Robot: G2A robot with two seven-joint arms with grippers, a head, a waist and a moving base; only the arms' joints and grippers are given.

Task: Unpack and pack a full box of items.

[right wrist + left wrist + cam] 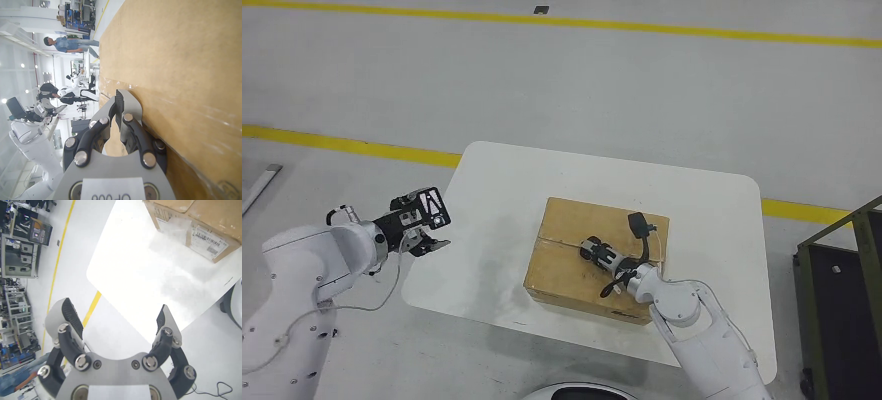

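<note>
Left gripper (430, 228): spread open, empty, hanging just off the bench's (502, 180) left edge, pointed across the bare top.

Box (572, 225): closed and taped, sitting around the bench's middle toward the robot-side edge, well apart from that open gripper and off to its right. Long axis along the robot-side edge, tape seam (170, 106) running the same way down the lid.

Right gripper (592, 248): pinched shut on nothing, lying over the middle of the lid, seemingly on the seam itself. Clearly the nearer arm. Probably the one to break the seal, with the other side free to steady a flap.

From the left wrist: the box's side wall and label (209, 241), hidden from above. From the right wrist: glossy tape across the seam and pads (119, 102) closed together, too small to judge from the top.
</note>
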